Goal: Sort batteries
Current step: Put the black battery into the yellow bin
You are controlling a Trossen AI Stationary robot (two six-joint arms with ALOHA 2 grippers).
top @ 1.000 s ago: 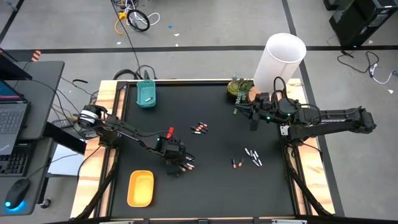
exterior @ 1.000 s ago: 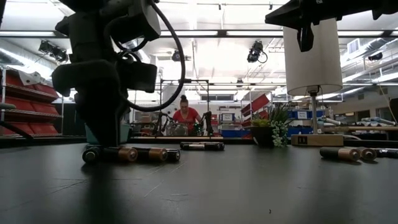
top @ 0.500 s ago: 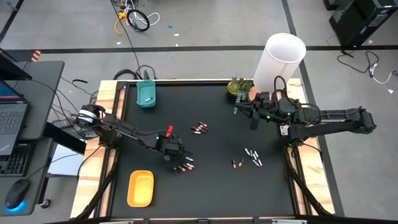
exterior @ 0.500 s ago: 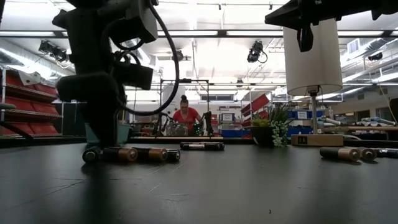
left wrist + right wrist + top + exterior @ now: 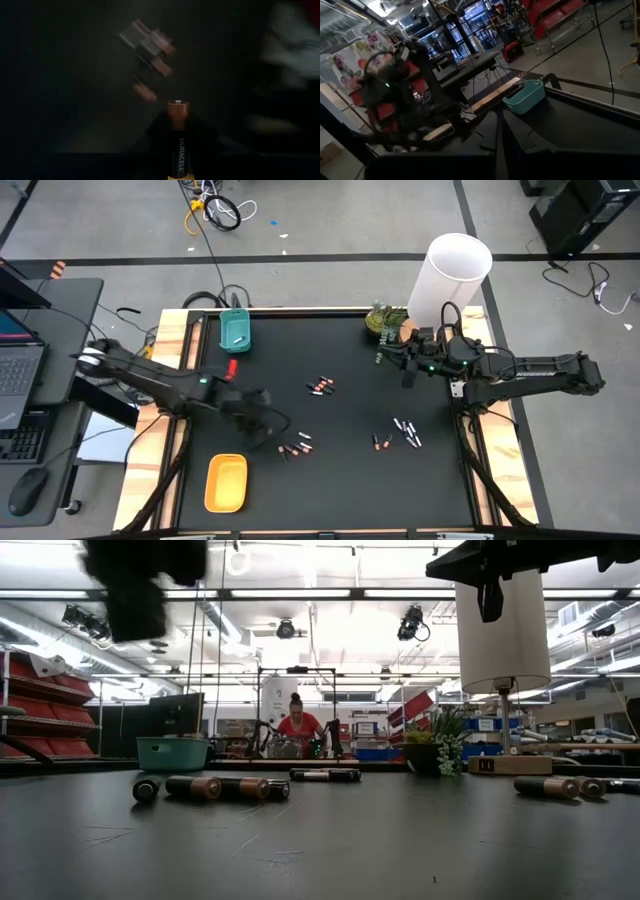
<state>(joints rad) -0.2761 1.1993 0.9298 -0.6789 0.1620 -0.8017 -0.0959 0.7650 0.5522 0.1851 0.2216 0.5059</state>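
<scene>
Black tabletop point(image 5: 350, 480) strewn with batteries point(image 5: 320, 387); bright workshop beyond.

Both arms are dark, basically black, built from chunky jointed segments. The left arm point(image 5: 170, 385) has a small red patch near its wrist and a pale silvery cap at the shoulder end, around 9 o'clock. The right arm point(image 5: 520, 370) carries white lettering along its long segment, a tiny green light by the wrist, and a black cable looping over the top. Its claw point(image 5: 499, 142) has flat matte-black fingers.
</scene>
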